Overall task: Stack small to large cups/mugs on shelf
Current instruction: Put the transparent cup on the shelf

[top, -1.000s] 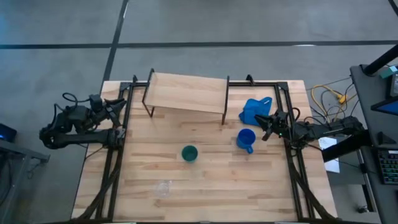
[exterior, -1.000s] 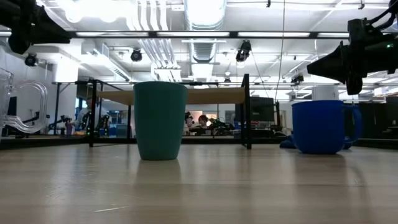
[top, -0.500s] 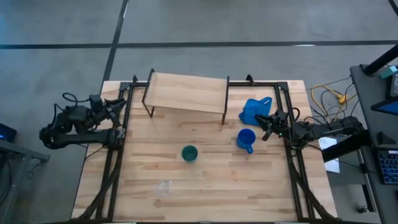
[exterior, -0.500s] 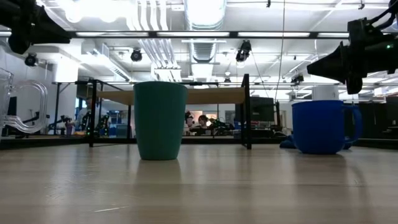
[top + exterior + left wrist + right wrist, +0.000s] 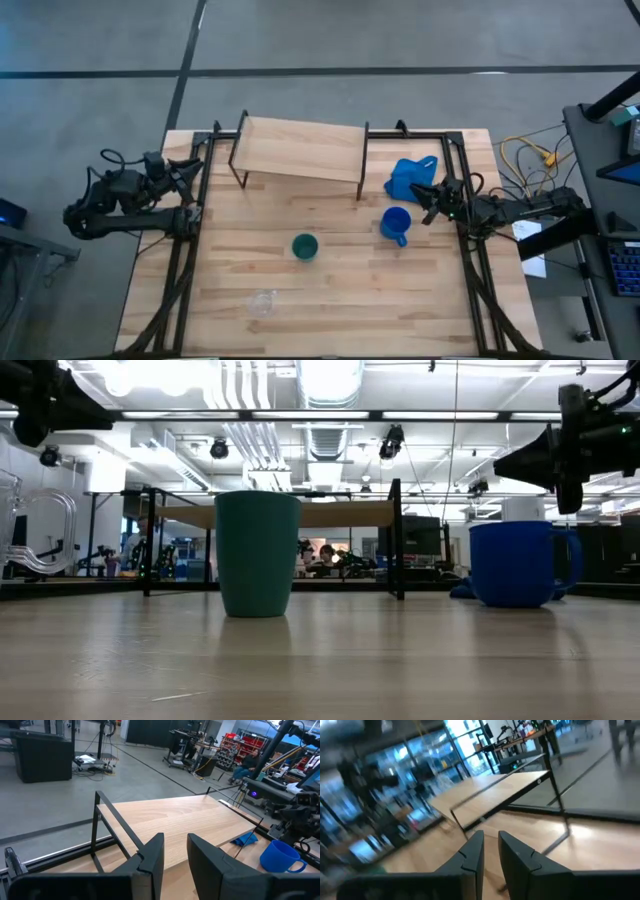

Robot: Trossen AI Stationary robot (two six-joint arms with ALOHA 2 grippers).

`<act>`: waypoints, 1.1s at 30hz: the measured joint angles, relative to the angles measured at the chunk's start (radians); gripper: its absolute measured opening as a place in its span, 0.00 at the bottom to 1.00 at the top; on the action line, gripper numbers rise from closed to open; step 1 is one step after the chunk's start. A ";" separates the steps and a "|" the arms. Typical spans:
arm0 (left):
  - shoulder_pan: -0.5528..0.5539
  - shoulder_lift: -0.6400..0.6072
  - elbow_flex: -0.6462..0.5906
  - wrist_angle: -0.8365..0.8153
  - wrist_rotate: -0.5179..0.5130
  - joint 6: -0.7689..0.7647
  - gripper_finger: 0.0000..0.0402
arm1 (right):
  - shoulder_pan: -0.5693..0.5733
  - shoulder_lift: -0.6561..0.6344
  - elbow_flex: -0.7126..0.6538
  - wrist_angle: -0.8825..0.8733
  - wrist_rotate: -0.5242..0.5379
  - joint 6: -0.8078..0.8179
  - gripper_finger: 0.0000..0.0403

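Note:
The shelf (image 5: 300, 148) stands on dark legs at the table's far middle, its board bare; it also shows in the left wrist view (image 5: 185, 822). The dark green cup (image 5: 305, 246) (image 5: 257, 553) stands upright mid-table. The blue mug (image 5: 395, 225) (image 5: 518, 563) stands right of it, its handle toward the near right. The clear glass cup (image 5: 262, 302) sits nearer the near edge. My right gripper (image 5: 428, 205) (image 5: 491, 847) hovers part open just right of the mug. My left gripper (image 5: 192, 172) (image 5: 175, 851) waits open at the table's left edge, facing the shelf.
A crumpled blue cloth (image 5: 412, 175) lies right of the shelf, just behind the mug and the right gripper. Dark frame rails (image 5: 190, 250) run along the table's left and right sides. Bare planks lie between the cups and the shelf front.

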 joint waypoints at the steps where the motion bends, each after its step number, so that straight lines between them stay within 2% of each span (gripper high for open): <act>1: 0.000 0.000 0.000 0.000 0.000 0.000 0.18 | 0.000 0.000 0.000 0.013 0.000 0.052 0.13; 5: 0.000 0.000 0.000 0.007 0.000 -0.001 0.18 | 0.000 -0.001 0.000 0.032 0.000 0.190 0.13; 12: 0.000 0.000 0.000 0.098 -0.001 0.005 0.18 | 0.000 -0.002 0.000 0.034 0.000 0.202 0.13; 18: 0.000 0.000 0.000 0.124 -0.004 0.108 0.18 | 0.000 -0.001 0.000 0.032 -0.004 0.350 0.13; 20: 0.000 0.000 0.000 0.132 -0.005 0.110 0.18 | 0.000 -0.001 0.000 0.038 -0.033 0.369 0.13; 26: 0.000 0.000 0.000 0.194 -0.005 0.131 0.18 | 0.000 -0.001 0.000 0.065 -0.235 0.376 0.13; 33: 0.000 0.000 0.000 0.243 -0.006 0.130 0.18 | 0.000 -0.001 0.000 0.083 -0.244 0.324 0.13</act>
